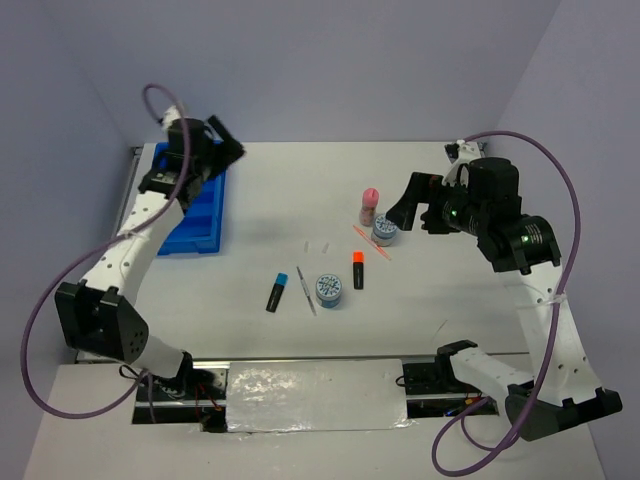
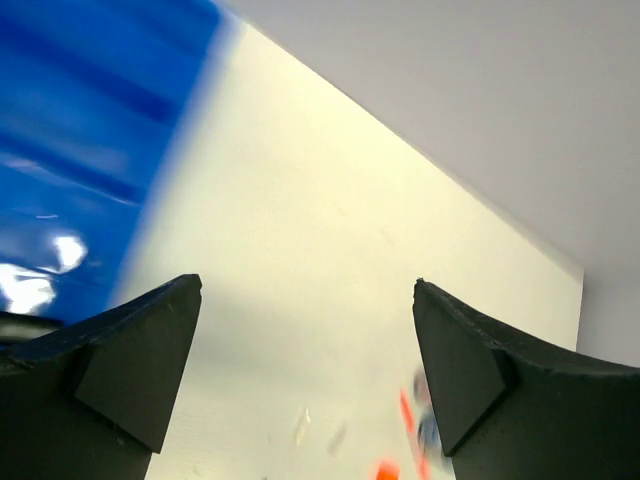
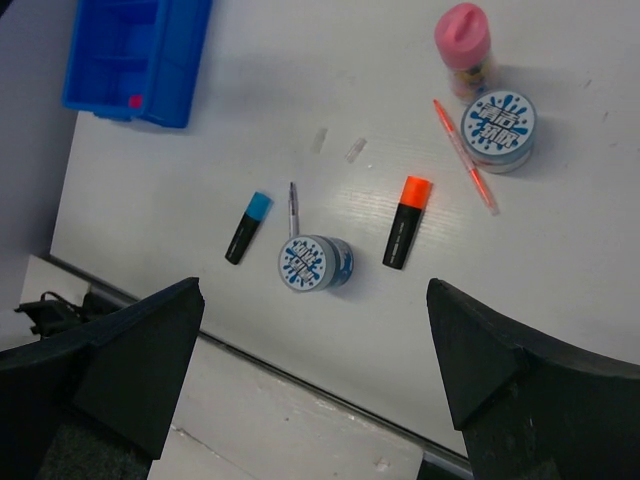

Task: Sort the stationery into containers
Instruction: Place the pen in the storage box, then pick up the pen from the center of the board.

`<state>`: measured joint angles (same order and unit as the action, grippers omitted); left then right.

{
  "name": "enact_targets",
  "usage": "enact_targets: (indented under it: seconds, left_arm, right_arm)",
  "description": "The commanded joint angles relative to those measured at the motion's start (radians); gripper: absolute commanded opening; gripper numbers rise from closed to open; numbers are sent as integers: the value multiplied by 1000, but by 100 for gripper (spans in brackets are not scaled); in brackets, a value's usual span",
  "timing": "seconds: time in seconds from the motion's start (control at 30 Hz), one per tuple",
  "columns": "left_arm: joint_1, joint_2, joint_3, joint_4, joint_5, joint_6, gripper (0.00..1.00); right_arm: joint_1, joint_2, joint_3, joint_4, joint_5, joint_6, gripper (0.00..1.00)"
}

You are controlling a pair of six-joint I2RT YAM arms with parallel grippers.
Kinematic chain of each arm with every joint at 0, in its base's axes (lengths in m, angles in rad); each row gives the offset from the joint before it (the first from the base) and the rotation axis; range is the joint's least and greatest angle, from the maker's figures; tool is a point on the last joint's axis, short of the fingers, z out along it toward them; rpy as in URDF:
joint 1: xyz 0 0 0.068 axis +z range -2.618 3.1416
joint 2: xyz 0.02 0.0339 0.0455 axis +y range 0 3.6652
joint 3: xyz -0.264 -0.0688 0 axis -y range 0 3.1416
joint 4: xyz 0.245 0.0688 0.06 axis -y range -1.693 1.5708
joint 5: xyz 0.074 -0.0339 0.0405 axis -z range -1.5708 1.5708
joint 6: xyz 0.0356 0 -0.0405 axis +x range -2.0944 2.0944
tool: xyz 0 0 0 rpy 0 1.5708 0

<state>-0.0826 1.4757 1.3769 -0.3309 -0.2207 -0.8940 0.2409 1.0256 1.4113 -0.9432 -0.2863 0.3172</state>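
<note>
Left tool [image 2: 307,284]: fingers apart, nothing between them. It hangs over the far end of the blue tray [image 1: 192,225].

Tray: long axis runs away from my bases, near end leaning slightly right. In the right wrist view a small pink patch [image 3: 133,100] shows in a near corner compartment. I judge it to be one sorted piece, perhaps a pink-capped highlighter, but it is too small to confirm.

Progress (judgement): at most one piece is in. Seven pieces lie out on the surface [image 1: 460,300], all to the right of the tray, so this is early in the task.

Loose pieces, going rightward from the tray:
- Blue-capped highlighter [image 1: 277,291]: lying flat, the loose piece closest to the tray. Long axis runs near-to-far, with the cap at the far end, tipped slightly right.
- Grey stick [image 1: 306,291]: just right of it and apart from it. Its far end leans toward the tray. Its near end meets the first disc [image 1: 329,290], but I cannot tell if they touch.
- First disc: printed face up.
- Orange-capped highlighter [image 1: 358,270]: long axis near-to-far, cap at the far end.
- Pink-capped tube [image 1: 369,205]: upright, cap up, set farther back.
- Orange stick [image 1: 371,242]: diagonal, with its far end toward the tray. It runs just beside the second disc [image 1: 384,230].
- Second disc: printed face up, close beside the tube.

Right tool [image 3: 313,285]: fingers apart and empty. It is held above the surface beyond the second disc, well apart from the tray.
</note>
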Motion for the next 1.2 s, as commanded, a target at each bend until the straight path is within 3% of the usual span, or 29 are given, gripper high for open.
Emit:
enact_targets:
  seconds: [0.0, 0.13, 0.2, 0.33, 0.47, 0.83, 1.17]
  left_arm:
    - [-231, 0, 59, -245, -49, 302, 99]
    - [-347, -37, -128, -246, 94, 362, 99]
    - [-397, -63, -206, -269, 87, 366, 99]
    - [-425, -155, -332, -217, 144, 377, 99]
    - [-437, -143, -368, -180, 204, 406, 99]
    - [-535, -51, -427, -160, 69, 337, 97]
    - [-603, 58, -469, -108, -23, 274, 86]
  right_arm:
    - [6, 7, 67, 3, 91, 11, 100]
    - [5, 11, 63, -8, 111, 8, 100]
    - [8, 5, 39, 4, 93, 11, 100]
    - [5, -5, 5, 30, 59, 20, 100]
    - [6, -6, -40, 70, 27, 33, 100]
    - [5, -9, -72, 80, 33, 36, 100]
    - [5, -22, -95, 90, 10, 40, 100]
